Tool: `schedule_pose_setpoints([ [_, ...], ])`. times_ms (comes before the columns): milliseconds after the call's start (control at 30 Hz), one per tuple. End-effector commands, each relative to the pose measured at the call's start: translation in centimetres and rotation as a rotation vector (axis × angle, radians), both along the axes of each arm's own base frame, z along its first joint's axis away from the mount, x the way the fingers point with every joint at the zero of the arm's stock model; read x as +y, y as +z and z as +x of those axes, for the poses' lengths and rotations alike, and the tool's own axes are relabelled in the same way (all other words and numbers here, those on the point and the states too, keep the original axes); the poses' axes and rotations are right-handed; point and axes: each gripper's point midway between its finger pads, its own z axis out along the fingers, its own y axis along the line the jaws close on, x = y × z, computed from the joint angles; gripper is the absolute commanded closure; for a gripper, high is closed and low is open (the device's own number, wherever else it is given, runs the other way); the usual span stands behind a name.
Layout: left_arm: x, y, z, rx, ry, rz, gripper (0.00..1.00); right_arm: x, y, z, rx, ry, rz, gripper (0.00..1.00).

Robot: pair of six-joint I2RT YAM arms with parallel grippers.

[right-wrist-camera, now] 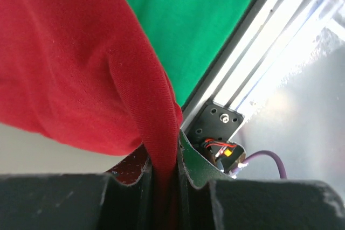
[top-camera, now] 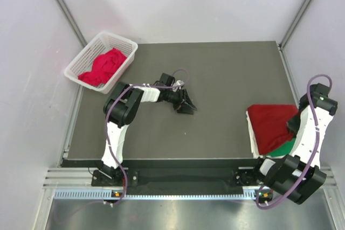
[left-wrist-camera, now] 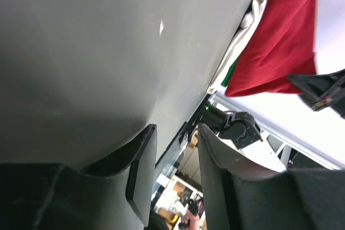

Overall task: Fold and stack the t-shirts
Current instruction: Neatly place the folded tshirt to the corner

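Observation:
A folded dark red t-shirt (top-camera: 271,124) lies at the table's right side on top of a bright green t-shirt (top-camera: 285,148). My right gripper (top-camera: 291,125) is shut on a fold of the red t-shirt (right-wrist-camera: 70,68) at its right edge, and the cloth runs down between the fingers (right-wrist-camera: 190,160). The green t-shirt (right-wrist-camera: 194,20) lies flat beneath. Another red t-shirt (top-camera: 102,67) sits crumpled in the white basket (top-camera: 125,41). My left gripper (top-camera: 186,106) hangs over mid-table, open (left-wrist-camera: 176,129), with nothing between its fingers. From there the red t-shirt (left-wrist-camera: 280,47) shows far off.
A white cloth edge (top-camera: 252,132) shows under the left side of the stack. The basket stands at the table's far left corner, overhanging the edge. The stack lies close to the near right table edge (top-camera: 237,158), beside the right arm's base.

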Motion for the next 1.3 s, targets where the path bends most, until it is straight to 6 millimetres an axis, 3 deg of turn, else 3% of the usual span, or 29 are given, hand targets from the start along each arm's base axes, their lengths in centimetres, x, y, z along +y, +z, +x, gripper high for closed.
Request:
schedule_pose_setpoints([
  [0,0.1,3.2,1.5,-0.088,0.015,-0.083,0.59,-0.5,0.0,-1.5,0.03,-0.075,-0.044,0.97],
  [233,0.7,3.2,2.4,-0.087,0.039,-0.086,0.6,-0.9,0.3,-2.8,0.037,-0.122,-0.102,0.99],
  [367,0.6,2.8,2.6,-0.08,0.042,-0.087,0.6,-1.2,0.1,-2.4,0.025,-0.116,-0.111,0.97],
  [433,0.6,2.8,2.5,-0.079,0.04,-0.088,0.61,-1.2,-0.2,-2.4,0.041,-0.122,-0.105,0.9],
  [467,0.7,2.7,2.4,-0.073,0.041,-0.087,0.61,-1.3,-0.1,-2.5,0.044,-0.135,-0.109,0.75],
  [567,1.0,2.9,2.5,-0.083,0.045,-0.074,0.6,-2.5,0.9,-2.8,0.057,-0.179,-0.176,0.54],
  [667,1.2,2.9,2.6,-0.093,0.043,-0.065,0.59,-4.3,3.0,-1.8,0.051,-0.187,-0.231,0.39],
  [767,1.6,2.7,2.4,-0.094,0.041,-0.045,0.59,-6.1,5.7,0.9,-0.026,-0.166,-0.276,0.41],
  [833,1.8,2.7,2.4,-0.113,0.037,-0.032,0.59,-5.9,6.5,3.8,-0.133,-0.127,-0.219,0.5],
  [967,2.2,2.1,1.8,-0.089,0.039,-0.006,0.59,-2.8,4.8,7.0,-0.337,-0.075,-0.064,0.66],
  [1000,2.2,2.1,1.7,-0.087,0.039,-0.005,0.59,-2.0,2.6,6.6,-0.314,-0.077,-0.023,0.67],
  [1067,2.4,2.2,1.6,-0.086,0.04,0.007,0.59,-1.5,0.9,6.6,-0.325,-0.091,0.003,0.69],
  [1100,2.5,2.2,1.5,-0.088,0.039,0.013,0.59,-0.9,-1.1,5.7,-0.285,-0.1,0.029,0.69],
  [1200,2.9,2.2,1.1,-0.094,0.031,0.036,0.59,-1.6,-4.3,4.8,-0.215,-0.11,0.012,0.72],
  [1267,3.1,2.3,0.9,-0.087,0.029,0.055,0.59,-3.5,-5.0,4.7,-0.16,-0.123,-0.059,0.74],
])
